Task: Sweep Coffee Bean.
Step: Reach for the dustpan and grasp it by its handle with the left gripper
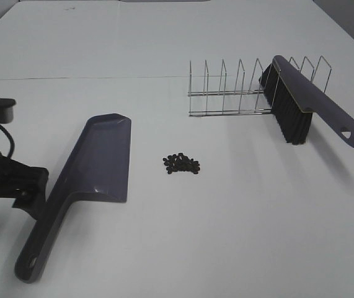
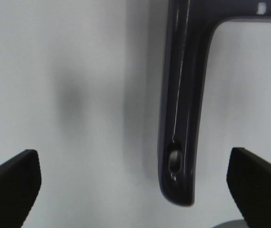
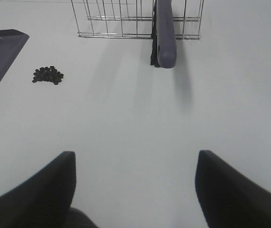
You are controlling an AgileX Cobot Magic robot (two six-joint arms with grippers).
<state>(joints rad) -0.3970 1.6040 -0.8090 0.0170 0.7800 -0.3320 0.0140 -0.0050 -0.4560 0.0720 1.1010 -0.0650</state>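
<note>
On the table (image 1: pixel 238 236), the beans (image 1: pixel 181 164) lie mid-scene, the dustpan (image 1: pixel 99 164) just left of them; far right, the brush (image 1: pixel 307 93) leans in the rack (image 1: pixel 226 94).

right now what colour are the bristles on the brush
Black. The brush bristles show best in the exterior high view.
</note>
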